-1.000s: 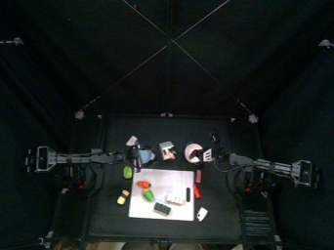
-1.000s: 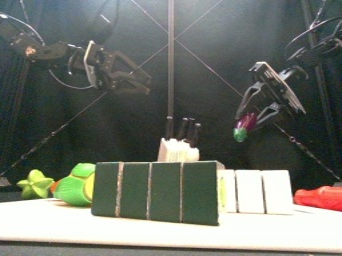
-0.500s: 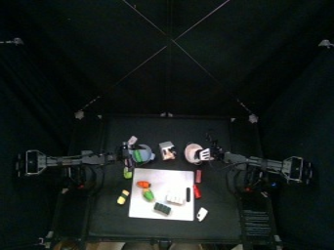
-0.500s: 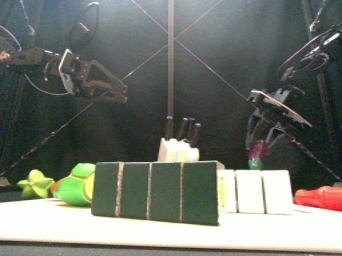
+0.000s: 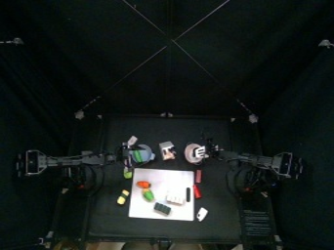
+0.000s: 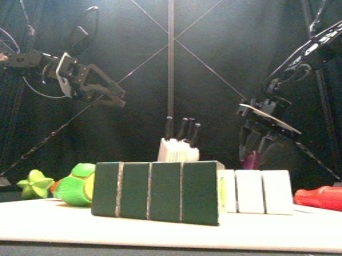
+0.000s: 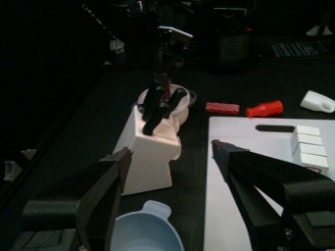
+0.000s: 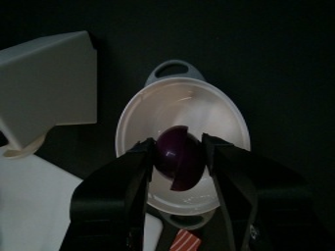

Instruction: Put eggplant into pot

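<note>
Right wrist view: right gripper [image 8: 182,169] jaws clamped on the purple eggplant [image 8: 179,157]
Eggplant place: held directly over the white pot [image 8: 186,127] (contact with its floor cannot be told)
Pot: beside the white knife block [image 8: 46,83]
Left gripper [image 7: 170,186]: jaws spread wide, empty, raised at the table's left

I count 2 grippers of mine — the left gripper [image 7: 167,196] and the right gripper [image 8: 183,162]. There is 1 eggplant [image 8: 179,157], 1 white pot [image 8: 183,123], 1 knife block [image 7: 160,142] and 1 white cutting board [image 5: 163,188]. On the cutting board stand 1 dark green block [image 6: 156,192] and 1 white block [image 6: 257,191] — 2 in all. How many knives the knife block holds I cannot tell.
</note>
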Tool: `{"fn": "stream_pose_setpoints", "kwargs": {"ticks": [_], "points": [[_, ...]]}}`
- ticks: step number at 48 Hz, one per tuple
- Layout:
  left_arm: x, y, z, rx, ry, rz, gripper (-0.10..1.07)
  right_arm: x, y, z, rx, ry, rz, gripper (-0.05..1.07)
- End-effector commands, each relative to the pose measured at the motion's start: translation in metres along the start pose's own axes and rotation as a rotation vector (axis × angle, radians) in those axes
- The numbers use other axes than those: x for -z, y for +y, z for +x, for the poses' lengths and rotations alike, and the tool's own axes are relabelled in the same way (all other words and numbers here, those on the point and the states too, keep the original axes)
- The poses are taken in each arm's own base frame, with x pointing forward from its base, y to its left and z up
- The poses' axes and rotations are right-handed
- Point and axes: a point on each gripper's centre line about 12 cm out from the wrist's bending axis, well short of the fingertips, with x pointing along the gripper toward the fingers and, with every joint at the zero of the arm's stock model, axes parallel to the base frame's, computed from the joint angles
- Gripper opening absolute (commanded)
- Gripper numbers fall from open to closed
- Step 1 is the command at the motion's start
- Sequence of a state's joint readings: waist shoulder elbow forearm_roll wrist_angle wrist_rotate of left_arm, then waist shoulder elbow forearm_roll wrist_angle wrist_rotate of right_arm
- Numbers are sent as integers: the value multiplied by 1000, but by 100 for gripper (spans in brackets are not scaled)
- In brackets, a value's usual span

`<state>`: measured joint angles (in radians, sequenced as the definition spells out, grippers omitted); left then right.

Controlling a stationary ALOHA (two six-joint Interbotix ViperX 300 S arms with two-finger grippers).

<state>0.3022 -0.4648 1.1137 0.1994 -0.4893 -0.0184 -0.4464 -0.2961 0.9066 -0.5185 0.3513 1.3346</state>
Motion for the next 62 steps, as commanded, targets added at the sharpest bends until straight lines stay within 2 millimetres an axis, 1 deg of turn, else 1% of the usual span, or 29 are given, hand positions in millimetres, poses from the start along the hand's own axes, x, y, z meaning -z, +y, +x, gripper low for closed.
{"fn": "stream_pose_setpoints", "kwargs": {"ticks": [1,7,16,21,54,57,62], "points": [[-4,2,1,-10,-16,-9,99,-8,5,-3,-17,-21,5,78],[-2,2,1,-13,-14,-16,99,-7,3,-3,-4,-16,11,84],[-2,2,1,-13,-12,-16,99,-8,4,-3,-4,-17,14,97],[-2,2,1,-13,-12,-18,99,-8,4,-3,-4,-16,16,100],[1,0,0,-8,0,-21,99,-7,10,-5,-19,-17,3,100],[1,0,0,-6,-1,-20,99,-8,12,-6,-23,-19,-1,100],[4,-1,-2,-5,12,-20,99,-4,25,-15,-65,-22,-33,100]]}}
